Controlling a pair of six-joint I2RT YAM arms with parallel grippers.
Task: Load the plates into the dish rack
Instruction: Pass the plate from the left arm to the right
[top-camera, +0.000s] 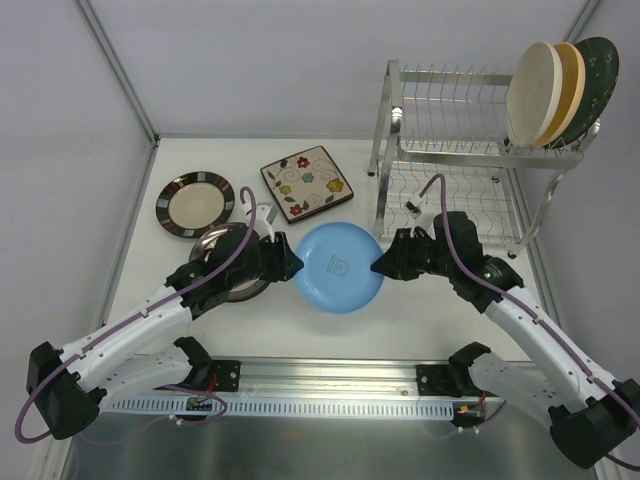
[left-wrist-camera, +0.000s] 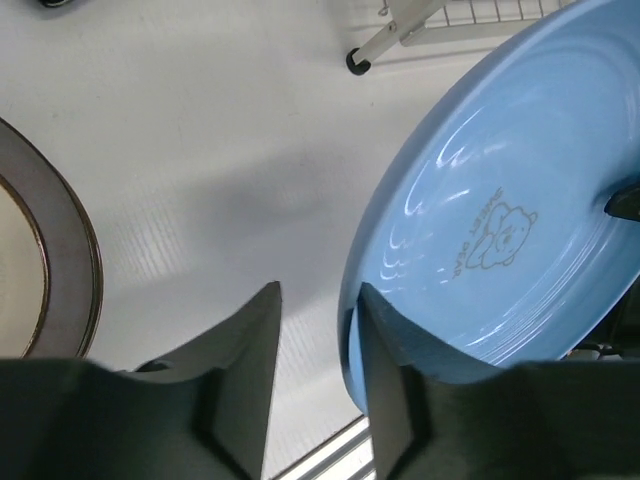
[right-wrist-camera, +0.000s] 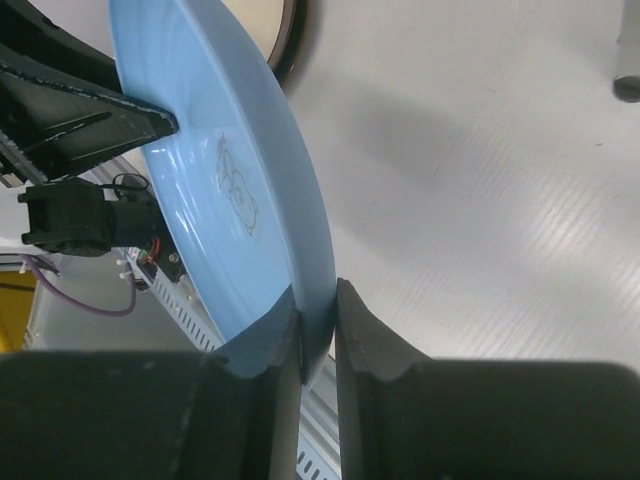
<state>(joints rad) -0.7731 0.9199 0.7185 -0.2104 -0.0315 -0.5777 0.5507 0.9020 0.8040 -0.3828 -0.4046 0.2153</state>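
blue plate (top-camera: 340, 267) (left-wrist-camera: 500, 230) (right-wrist-camera: 230, 180): mid-table, in front of the dish rack and not in it. Raised off the table and tilted, with one hand at each side of the rim. Small bear print in the centre.
right hand (top-camera: 378, 266) (right-wrist-camera: 318, 330): clamped on the blue plate's right rim. Wrist view shows both fingers pressed against the rim with no gap.
left hand (top-camera: 298, 266) (left-wrist-camera: 318, 300): jaws apart at the plate's left rim. The rim sits between the fingers, close to one of them, and there is a clear gap to the other. Not gripping.
dish rack (top-camera: 445, 156): two-tier silver wire rack at the back right of the table, just behind the right hand. One rubber foot (left-wrist-camera: 355, 62) shows in the left wrist view.
rack load: three plates stand on edge at the right end of the upper tier. They are a cream plate (top-camera: 530, 92), a tan plate (top-camera: 572, 70) and a dark green plate (top-camera: 603, 60), packed close together. Lower tier looks bare.
square floral plate (top-camera: 307, 183): flat on the table behind the blue plate, left of the rack.
striped-rim plate (top-camera: 195, 203): flat at the back left.
brown plate (top-camera: 210, 243) (left-wrist-camera: 60, 260): flat under the left arm, partly hidden.
table (top-camera: 420, 310): white.
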